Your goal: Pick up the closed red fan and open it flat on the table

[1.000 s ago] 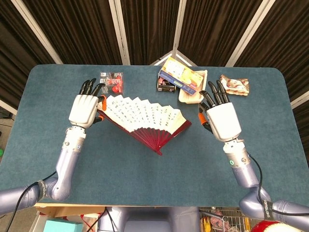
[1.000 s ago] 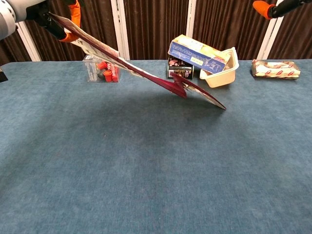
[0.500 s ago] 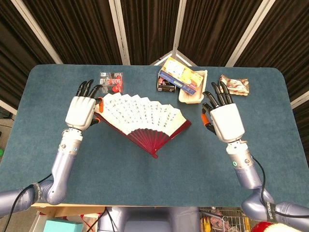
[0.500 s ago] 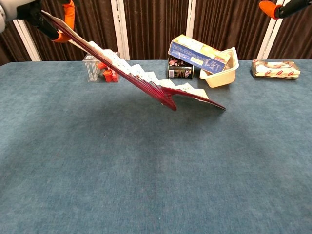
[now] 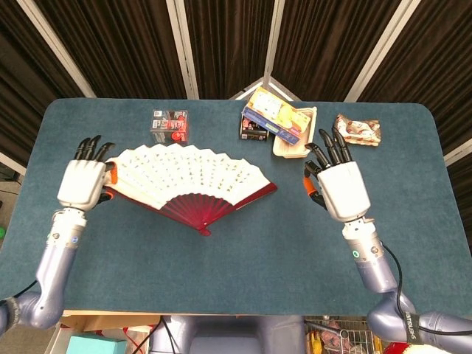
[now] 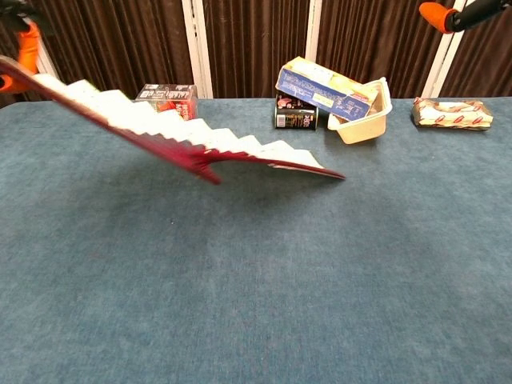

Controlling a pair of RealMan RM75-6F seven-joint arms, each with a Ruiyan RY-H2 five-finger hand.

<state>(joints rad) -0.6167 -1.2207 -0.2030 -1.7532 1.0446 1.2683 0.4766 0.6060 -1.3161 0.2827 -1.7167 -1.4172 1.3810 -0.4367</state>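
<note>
Red fan (image 5: 188, 177) spread wide, its left end gripped in my left hand (image 5: 80, 183) and lifted, right tip touching the table (image 5: 236, 243), right hand (image 5: 341, 186) empty, fingers apart; next, I judge, lower it flat and release.

Red fan (image 5: 188, 177): fully spread, white printed leaf over dark red ribs converging at the pivot nearest the robot. Pose tilted: its right end rests on the table (image 5: 243, 251), its left end is raised, held by the left robot hand (image 5: 80, 181).
</note>
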